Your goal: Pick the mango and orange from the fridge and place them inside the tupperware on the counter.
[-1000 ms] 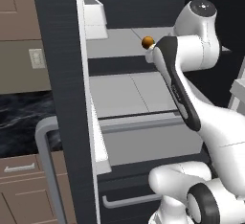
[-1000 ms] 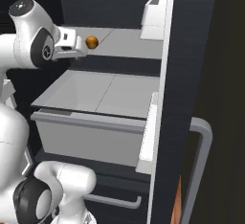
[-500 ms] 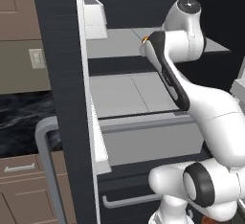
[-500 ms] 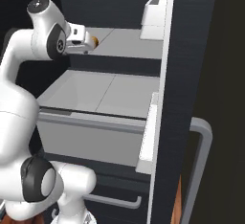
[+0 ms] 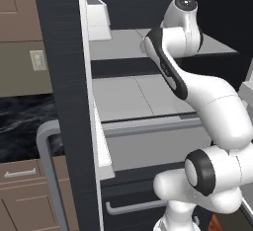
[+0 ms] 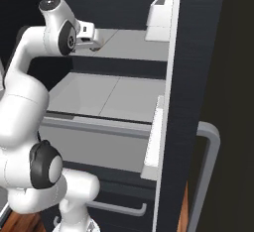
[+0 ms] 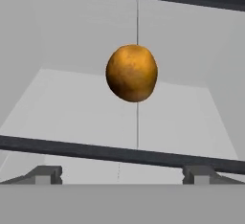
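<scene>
Gripper (image 7: 122, 175) spread wide, orange (image 7: 131, 72) ahead on fridge shelf (image 7: 72, 108), prob. untouched.

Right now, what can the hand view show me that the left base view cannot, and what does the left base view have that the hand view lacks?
The hand view shows the orange, resting on the grey fridge shelf straight ahead, with the two fingertips spread apart below it and not touching it. The left base view shows the open fridge door with its grey bar handle, a white door bin, the black counter and the brown cabinets. Both share the grey shelf of the fridge.
</scene>
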Robot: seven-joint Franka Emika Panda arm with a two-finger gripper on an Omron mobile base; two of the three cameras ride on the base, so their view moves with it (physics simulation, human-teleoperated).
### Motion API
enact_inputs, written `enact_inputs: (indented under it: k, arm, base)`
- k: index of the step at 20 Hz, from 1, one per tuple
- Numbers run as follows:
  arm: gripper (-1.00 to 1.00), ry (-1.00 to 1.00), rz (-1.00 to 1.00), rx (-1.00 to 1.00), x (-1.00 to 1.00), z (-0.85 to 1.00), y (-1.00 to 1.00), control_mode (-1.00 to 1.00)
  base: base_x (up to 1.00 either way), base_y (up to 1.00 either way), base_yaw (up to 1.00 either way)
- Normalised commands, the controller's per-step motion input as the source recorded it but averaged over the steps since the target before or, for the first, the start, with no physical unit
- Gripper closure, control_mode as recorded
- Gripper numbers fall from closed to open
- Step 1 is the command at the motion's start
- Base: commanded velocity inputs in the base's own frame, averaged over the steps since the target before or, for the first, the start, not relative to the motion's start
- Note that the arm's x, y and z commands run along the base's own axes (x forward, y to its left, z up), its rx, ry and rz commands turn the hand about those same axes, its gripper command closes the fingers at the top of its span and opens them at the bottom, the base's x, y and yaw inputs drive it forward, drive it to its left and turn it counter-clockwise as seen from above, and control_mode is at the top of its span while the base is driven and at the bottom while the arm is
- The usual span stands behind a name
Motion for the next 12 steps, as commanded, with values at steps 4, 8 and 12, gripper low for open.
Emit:
enact_inputs:
  k: [4, 8, 12]
  arm:
    - [-1.00, 0.00, -0.07, 0.00, 0.34, 0.00, 0.00, -1.00]
    - [-1.00, 0.00, -0.07, 0.00, 0.35, 0.00, 0.00, -1.00]
    - [-1.00, 0.00, -0.10, 0.00, 0.23, 0.00, 0.00, -1.00]
  base:
    - [0.00, 0.00, 0.00]
    - [0.00, 0.00, 0.00]
    - [0.00, 0.00, 0.00]
